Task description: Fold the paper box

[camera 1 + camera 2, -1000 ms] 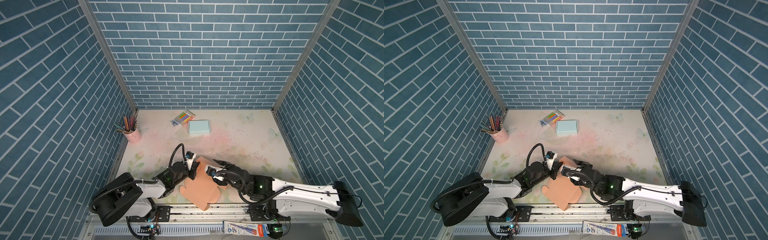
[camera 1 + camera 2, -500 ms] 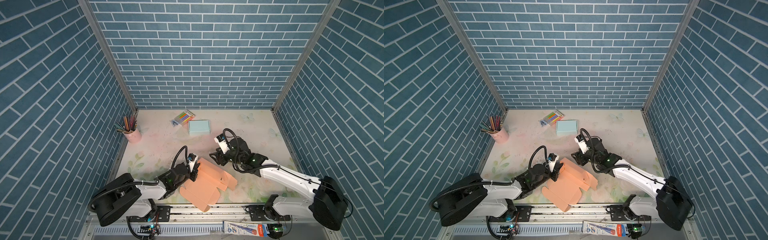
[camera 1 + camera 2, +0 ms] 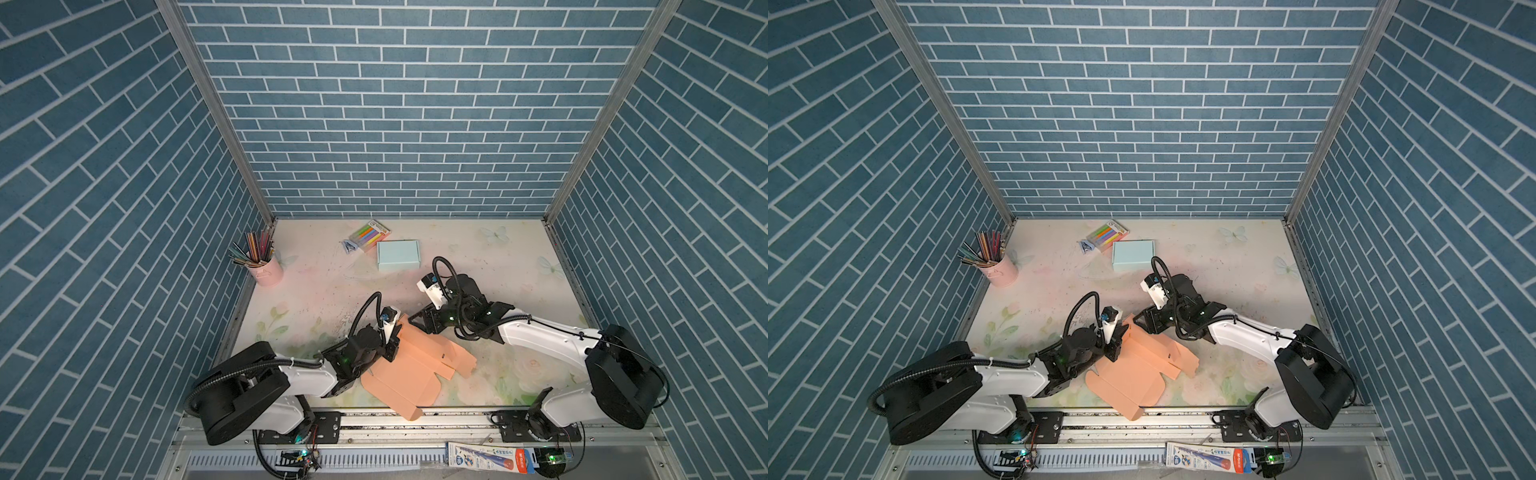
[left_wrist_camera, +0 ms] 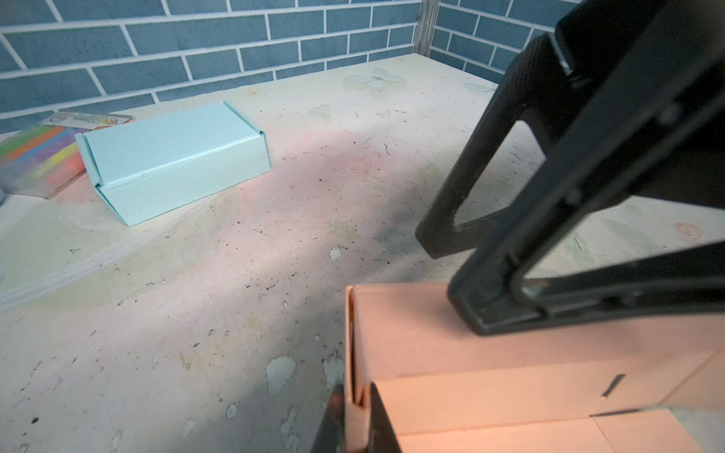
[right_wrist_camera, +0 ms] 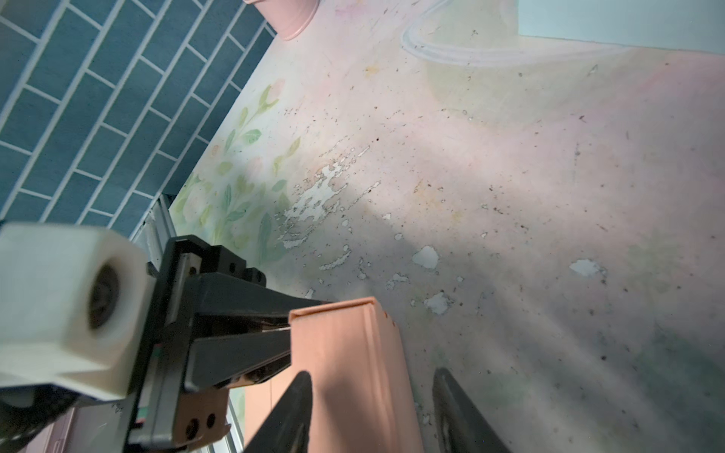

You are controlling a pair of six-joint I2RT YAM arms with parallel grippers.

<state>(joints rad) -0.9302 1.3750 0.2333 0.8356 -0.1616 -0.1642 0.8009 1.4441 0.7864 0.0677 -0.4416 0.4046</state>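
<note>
Status: paper box (image 3: 415,368) sits at the front middle of the desk (image 3: 490,257), between the two arms. We see it half formed: the wide panel lies flat on the desk, one long wall is folded up along its far side, and loose flaps fan out toward the right arm. The nearest corner pokes over the desk's front edge, above the rail (image 3: 415,432).

Left fingers (image 3: 392,352): clamped on the box, pinching the corner end of the raised wall. Left wrist view confirms it. The cardboard edge is squeezed between both tips and nothing else is held.

Right fingers (image 3: 420,325): apart, roughly half spread, straddling that same wall just beside the left pinch. In the right wrist view the wall runs up between them. One finger is at the wall's face; the other stands clear, with bare desk showing in the gap. We can't tell whether the near one actually presses. Left wrist view shows one right tip down at the wall's top edge and the other past it, over the desk. We see no grip there.

Rest of the desk, well apart from the action: a closed light-blue box (image 3: 397,255) toward the back, a marker pack (image 3: 370,235) just beside it, and a pink cup (image 3: 268,272) full of pencils at the back-left by the wall.
</note>
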